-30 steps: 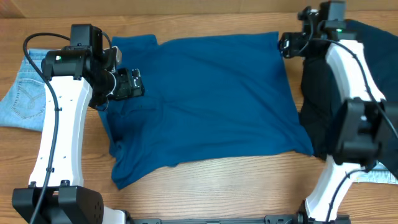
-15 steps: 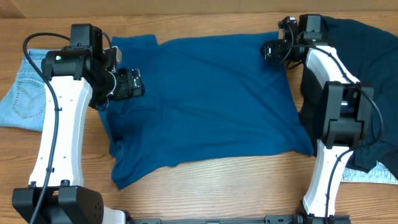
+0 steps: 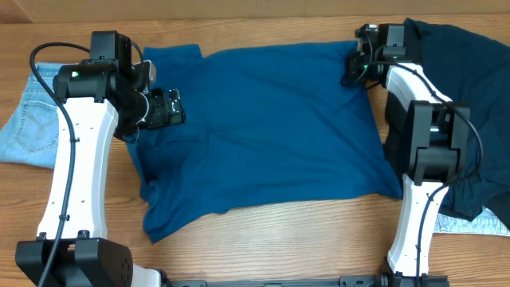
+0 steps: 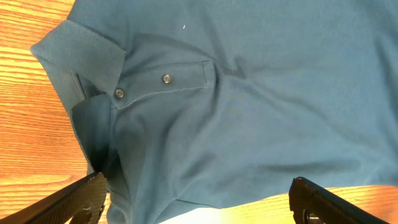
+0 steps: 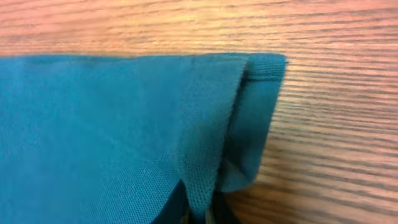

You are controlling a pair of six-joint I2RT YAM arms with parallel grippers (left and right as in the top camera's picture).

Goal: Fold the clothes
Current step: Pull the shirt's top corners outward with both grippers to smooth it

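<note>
Your wooden table [image 3: 279, 247] carries the blue top [image 3: 271, 119] spread nearly flat across its middle, with the collar [image 4: 81, 53] at the left end and the hem at the right. At the right edge you have the navy garment [image 3: 478, 96] in a rumpled heap, touching the top's right side. The jeans [image 3: 28, 119] lie at the far left, partly under the left arm.

Your left gripper [image 3: 171, 106] hangs above the collar area with its jaws spread wide and nothing between them. From its wrist view you look down on two small buttons [image 4: 165, 78] on the placket.

Your right gripper [image 3: 355, 64] is clenched on the top's far right corner, and the hem fold runs in between its fingers [image 5: 186, 208].
</note>
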